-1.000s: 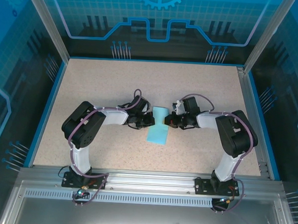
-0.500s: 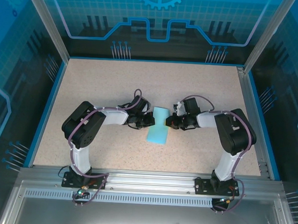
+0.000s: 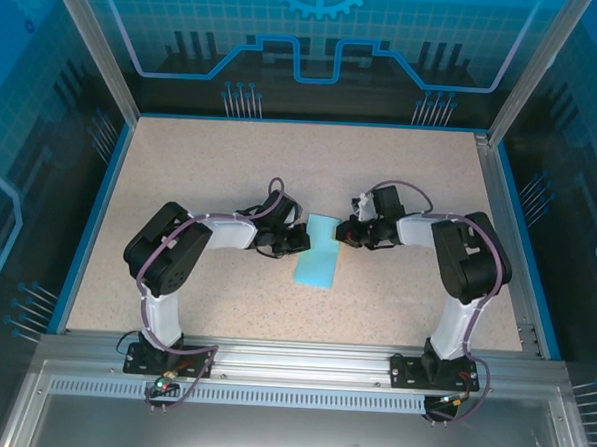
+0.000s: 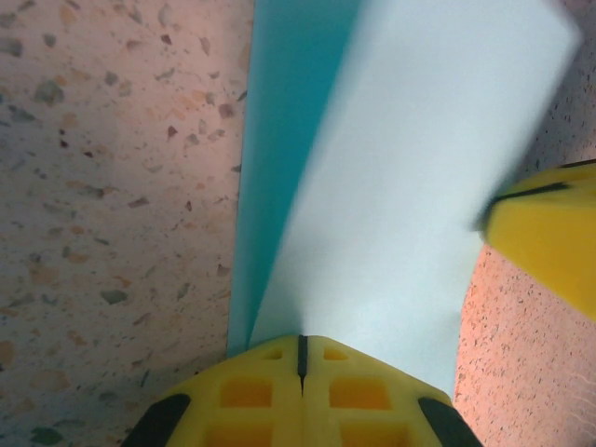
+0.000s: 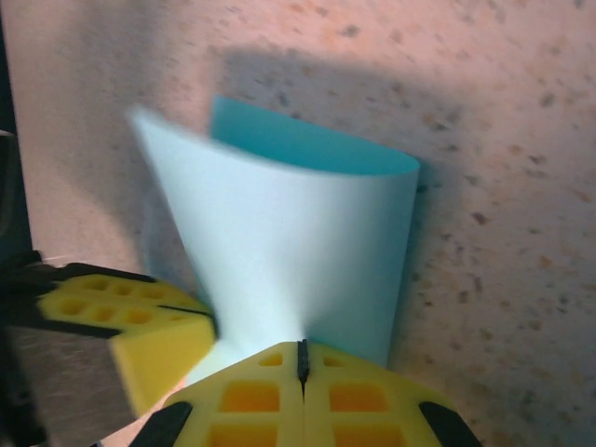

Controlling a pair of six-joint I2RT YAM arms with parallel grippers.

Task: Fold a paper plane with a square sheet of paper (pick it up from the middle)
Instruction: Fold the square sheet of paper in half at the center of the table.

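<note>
Blue paper (image 3: 315,259) clamped, left pincer (image 3: 304,242), right pincer (image 3: 342,235) facing

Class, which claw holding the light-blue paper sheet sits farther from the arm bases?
The right claw: it pinches the light-blue folded paper sheet further up the table than the left claw.

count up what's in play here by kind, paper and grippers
sheet of paper: 1
grippers: 2, the left gripper and the right gripper, each shut on the sheet of paper
total: 3
</note>
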